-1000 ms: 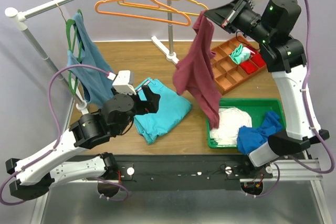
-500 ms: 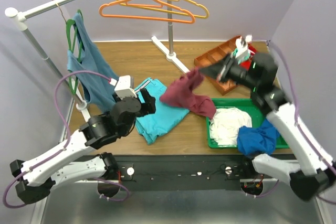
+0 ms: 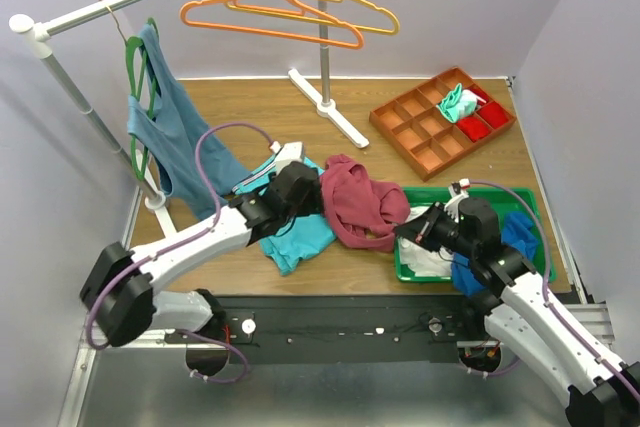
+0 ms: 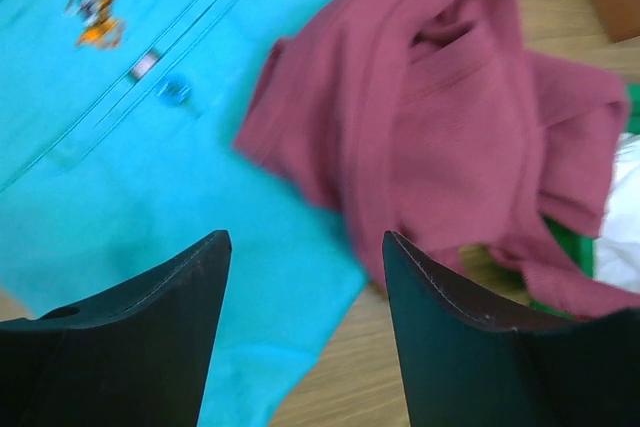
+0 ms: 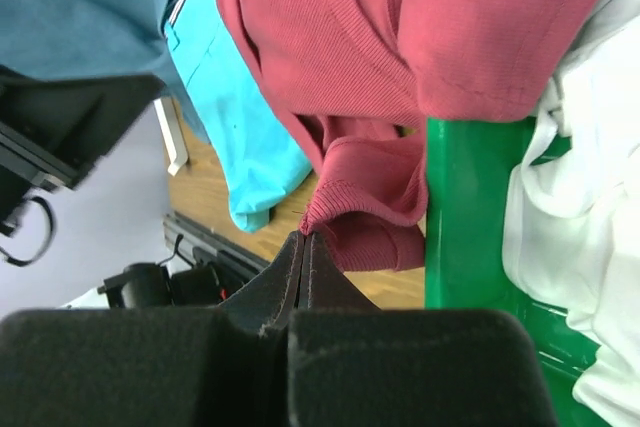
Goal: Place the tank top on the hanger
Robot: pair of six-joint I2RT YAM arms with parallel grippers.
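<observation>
The maroon tank top [image 3: 357,204] lies crumpled on the table between the turquoise garment and the green bin, one edge over the bin's rim. It shows in the left wrist view [image 4: 440,137] and the right wrist view [image 5: 360,57]. The orange hanger [image 3: 270,9] hangs on the rail at the back, empty. My right gripper [image 3: 412,230] is shut on the top's ribbed hem [image 5: 345,209] by the bin's left rim. My left gripper [image 3: 312,193] is open and empty, just above the turquoise garment at the top's left edge [image 4: 306,242].
A turquoise folded garment [image 3: 292,222] lies left of the top. A green bin [image 3: 412,265] holds white and blue cloth. A blue-grey tank top [image 3: 175,127] hangs on a green hanger at the left. A yellow hanger [image 3: 345,2] and an orange compartment tray [image 3: 442,122] are behind.
My right arm came down from the rail toward the near side, lowering the tank top from hanging in the air onto the table. My left gripper moved right to the top's edge.
</observation>
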